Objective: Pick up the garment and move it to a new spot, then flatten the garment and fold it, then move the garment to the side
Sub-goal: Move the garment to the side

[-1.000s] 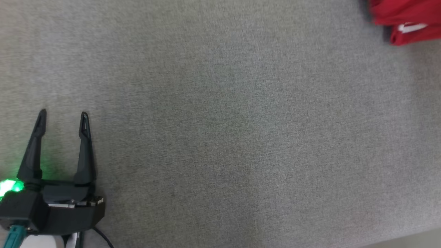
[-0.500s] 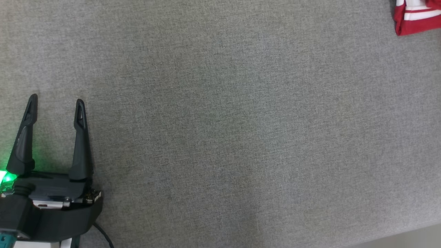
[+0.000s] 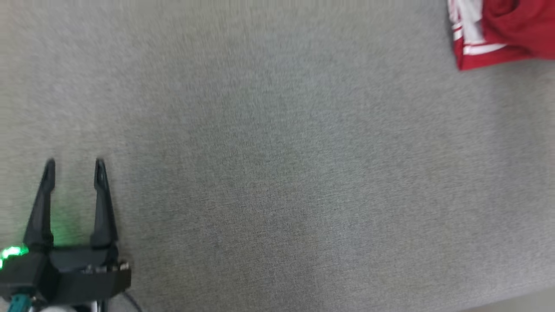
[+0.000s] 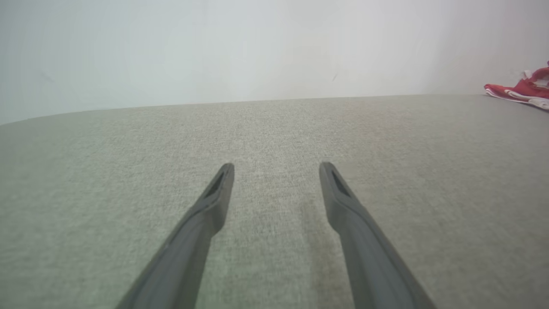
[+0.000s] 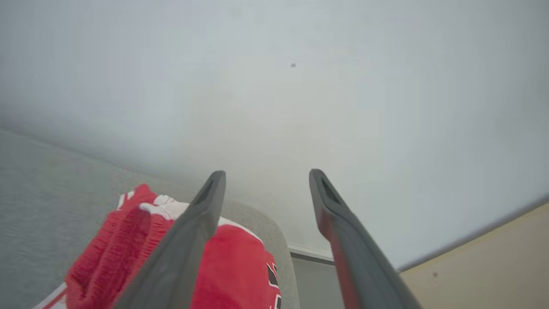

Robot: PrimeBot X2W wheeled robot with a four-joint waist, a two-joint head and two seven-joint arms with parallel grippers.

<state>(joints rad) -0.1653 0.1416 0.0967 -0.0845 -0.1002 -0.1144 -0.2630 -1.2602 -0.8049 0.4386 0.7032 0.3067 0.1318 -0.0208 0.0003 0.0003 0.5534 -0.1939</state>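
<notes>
The garment [image 3: 503,32] is red with white stripes and lies bunched at the far right corner of the grey fabric surface [image 3: 277,164]. In the left wrist view the garment [image 4: 521,90] is a small red heap at the far right. My left gripper [image 3: 74,168] hovers open over the near left of the surface, its fingers [image 4: 214,201] spread with nothing between them. In the right wrist view my right gripper [image 5: 266,178] stands open above the garment [image 5: 231,270], which lies below its left finger [image 5: 193,227] by the rounded corner of the surface.
A pale wall [image 5: 274,86] rises behind the surface. Past the rounded corner there is a grey floor [image 5: 480,270]. The surface's near edge [image 3: 520,299] shows at the lower right of the head view.
The right gripper has opened and let go of the garment, which now lies bunched at the far right corner. The head camera has shifted; the left gripper stays open.
</notes>
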